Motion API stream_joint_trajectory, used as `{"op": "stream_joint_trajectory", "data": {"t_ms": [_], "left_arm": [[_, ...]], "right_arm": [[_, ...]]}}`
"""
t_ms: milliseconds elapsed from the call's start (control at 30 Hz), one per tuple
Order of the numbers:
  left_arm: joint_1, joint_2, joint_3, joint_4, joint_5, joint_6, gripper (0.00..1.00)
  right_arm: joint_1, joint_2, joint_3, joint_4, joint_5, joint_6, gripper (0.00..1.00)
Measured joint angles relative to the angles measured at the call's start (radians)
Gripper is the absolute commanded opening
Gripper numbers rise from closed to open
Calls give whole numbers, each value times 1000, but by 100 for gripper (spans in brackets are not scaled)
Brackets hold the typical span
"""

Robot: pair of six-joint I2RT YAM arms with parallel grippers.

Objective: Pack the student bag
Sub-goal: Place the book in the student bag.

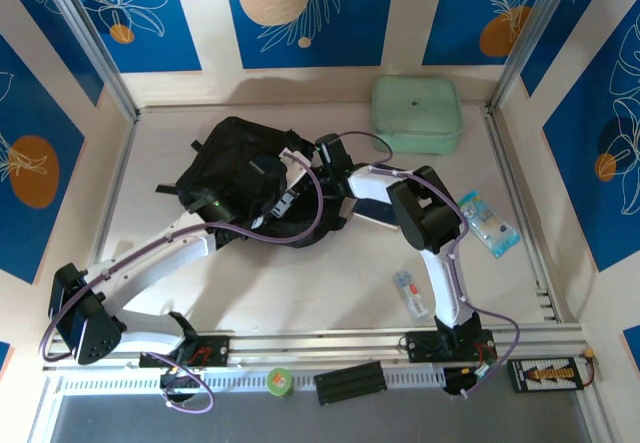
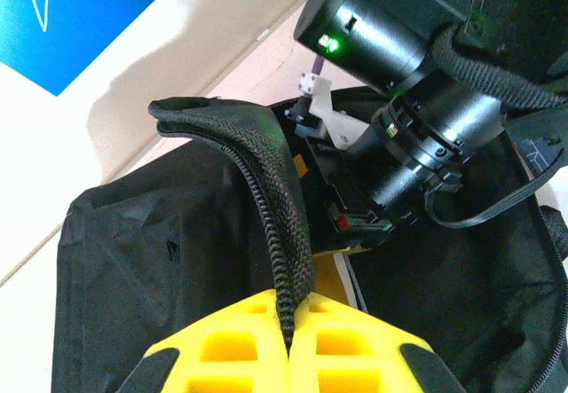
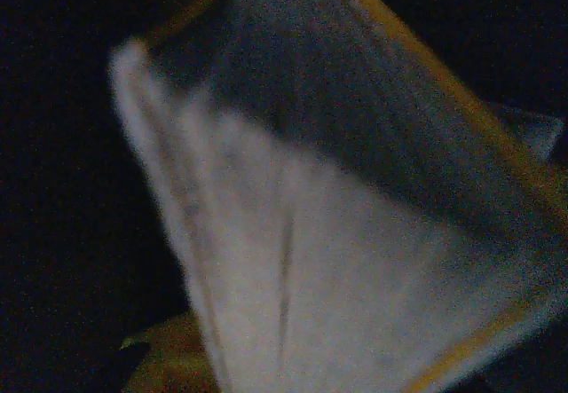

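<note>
**Top external: both arms at the student bag (image 1: 232, 168), zip edge pinched**

Bag lies slumped on the table (image 1: 300, 283). It's black fabric w/ straps trailing off its left side. Left arm reaches in to the bag's near edge. Right arm bends over from the bag's right & goes down into its opening.

Left wrist cam: left gripper (image 2: 290, 313) has its yellow fingers (image 2: 226, 344) closed tight on the bag's zip edge (image 2: 275, 207), w/ nothing btwn them but the strip itself. The strip stands up from the fingers, clear of the bag's body, so the mouth gapes. Right gripper (image 2: 353, 216) is sunk in that mouth, its wrist w/ a green LED above. Fabric hides its fingers, so can't tell how wide they are or if they hold anything.

Right wrist cam: dark & blurred inside the bag. A pale sheet-like surface w/ a yellowish edge sits close up; can't tell what it is.

Around the bag (top external):
- Mint-green zip case (image 1: 417, 113) lies beyond the bag's far-right corner, apart from it.
- Blue-white packet (image 1: 488, 225) lies well right of the bag.
- Small white item (image 1: 408, 295) lies near-right of the bag, by the right arm.
</note>
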Motion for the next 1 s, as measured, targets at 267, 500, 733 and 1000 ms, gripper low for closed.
{"op": "stream_joint_trajectory", "data": {"t_ms": [267,500,733,1000], "left_arm": [[1,0,-3,0,0,-22,0],[2,0,-4,0,0,-30,0],[2,1,-4,-1,1,-40,0],[2,2,-5,-1,1,-46,0]], "right_arm": [[-7,-50,-44,-67,60,-39,43],[-14,-169,-105,-170,137,-103,32],[-14,-154,-107,-205,165,-113,26],[-11,-95,-61,-195,143,-117,12]]}}
